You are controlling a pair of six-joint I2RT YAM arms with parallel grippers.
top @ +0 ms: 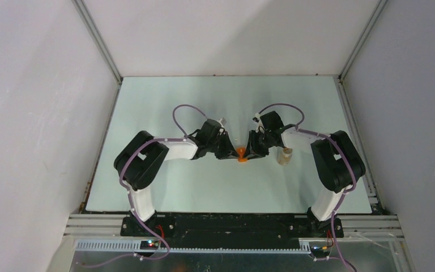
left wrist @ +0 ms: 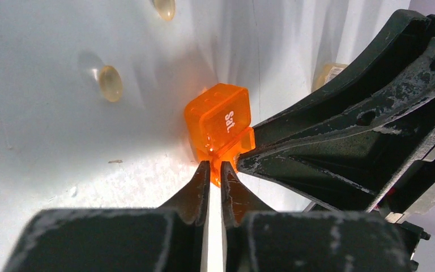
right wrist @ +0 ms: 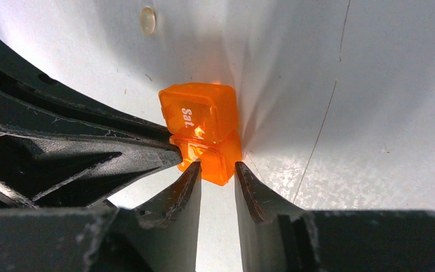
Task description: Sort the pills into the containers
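Pale green table: left gripper and right gripper meet mid-table, a pale tan see-through cylindrical vial just beside the right; the bright orange rectangular plastic box sits between their tips, translucent round pills loose beyond.

The box sits on the table, between my left gripper and right gripper.
The vial stands right of the box; two pills lie near it.

Orange box — pills nearby
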